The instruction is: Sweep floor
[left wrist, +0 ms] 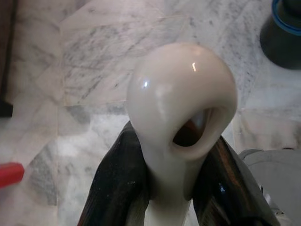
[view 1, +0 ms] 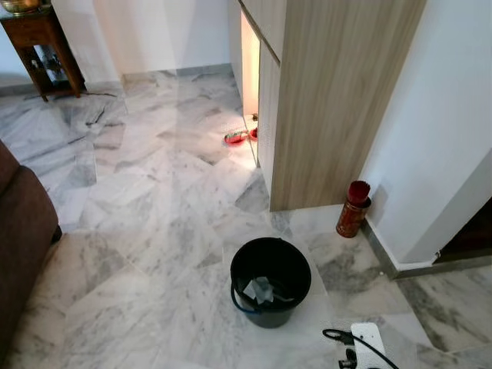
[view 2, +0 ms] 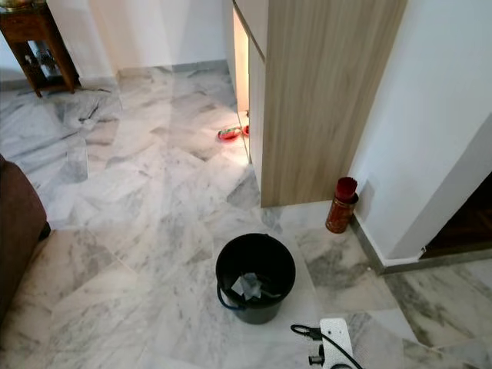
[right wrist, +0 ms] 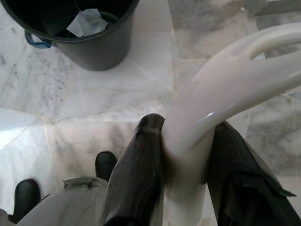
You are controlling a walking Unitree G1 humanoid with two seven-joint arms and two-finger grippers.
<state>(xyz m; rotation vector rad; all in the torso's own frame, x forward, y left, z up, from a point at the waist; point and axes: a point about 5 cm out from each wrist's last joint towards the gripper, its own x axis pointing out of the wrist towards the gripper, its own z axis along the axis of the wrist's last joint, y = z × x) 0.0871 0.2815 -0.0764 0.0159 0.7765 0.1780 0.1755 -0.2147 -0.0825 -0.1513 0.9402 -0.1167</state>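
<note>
We stand on a grey-veined marble floor [view 1: 154,207] with a black bucket [view 1: 270,280] just ahead of us, a crumpled scrap of paper [view 1: 259,290] lying at its bottom and a blue handle showing at its rim. Our left gripper [left wrist: 171,188] is clenched on a glossy cream handle end [left wrist: 181,103], rounded at the top with a hole through it, one black finger [left wrist: 117,183] pressed to each side of the neck. Our right gripper [right wrist: 186,174] is likewise clamped on a cream curved handle [right wrist: 221,89], which forks into a loop above the fingers [right wrist: 136,174]; the bucket sits on the floor beyond it. We cannot tell what either handle belongs to. Past the bucket a wood-grain cabinet [view 1: 330,92] meets the white wall, with a red cylindrical tin [view 1: 354,209] standing by the skirting. Red bowls [view 1: 237,137] lie at the lit gap beside the cabinet, a dark wooden side table [view 1: 38,46] stands far off on the left, and a brown sofa [view 1: 19,246] edges in near left
</note>
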